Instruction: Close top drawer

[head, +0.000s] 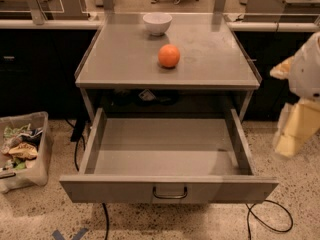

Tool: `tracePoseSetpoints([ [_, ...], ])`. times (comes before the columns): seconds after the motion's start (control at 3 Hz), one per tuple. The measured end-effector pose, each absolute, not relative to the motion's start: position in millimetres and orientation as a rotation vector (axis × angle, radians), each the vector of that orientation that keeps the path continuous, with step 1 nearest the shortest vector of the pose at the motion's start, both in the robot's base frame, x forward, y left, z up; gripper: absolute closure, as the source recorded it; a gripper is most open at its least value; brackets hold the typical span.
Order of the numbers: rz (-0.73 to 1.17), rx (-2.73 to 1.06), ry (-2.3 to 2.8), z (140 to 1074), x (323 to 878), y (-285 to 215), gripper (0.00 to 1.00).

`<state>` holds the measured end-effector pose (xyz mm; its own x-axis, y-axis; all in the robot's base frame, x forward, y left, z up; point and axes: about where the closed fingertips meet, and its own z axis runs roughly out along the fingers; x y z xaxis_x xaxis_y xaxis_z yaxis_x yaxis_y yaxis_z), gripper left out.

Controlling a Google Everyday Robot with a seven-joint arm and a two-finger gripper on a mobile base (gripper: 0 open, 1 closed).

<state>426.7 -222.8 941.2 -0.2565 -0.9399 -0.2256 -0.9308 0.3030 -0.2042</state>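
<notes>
Grey metal table (120, 59): white bowl (157, 23) at far edge, abt centre; orange (169, 56) just nearer, mid-top, apart from bowl. Top drawer (165, 149) stands pulled out on near side. My gripper (295, 129) is off table's right side, over the floor.

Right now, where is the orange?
The orange lies mid-top on the table, just in front of the bowl. The gripper hangs at the right edge of the view, beside the open top drawer.
</notes>
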Motion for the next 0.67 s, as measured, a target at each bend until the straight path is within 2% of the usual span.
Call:
tracePoseSetpoints([
  [0.33, 0.055, -1.696, 2.349, 895, 412, -231, 0.0],
  [0.67, 0.034, -1.689, 2.348, 885, 401, -235, 0.0],
])
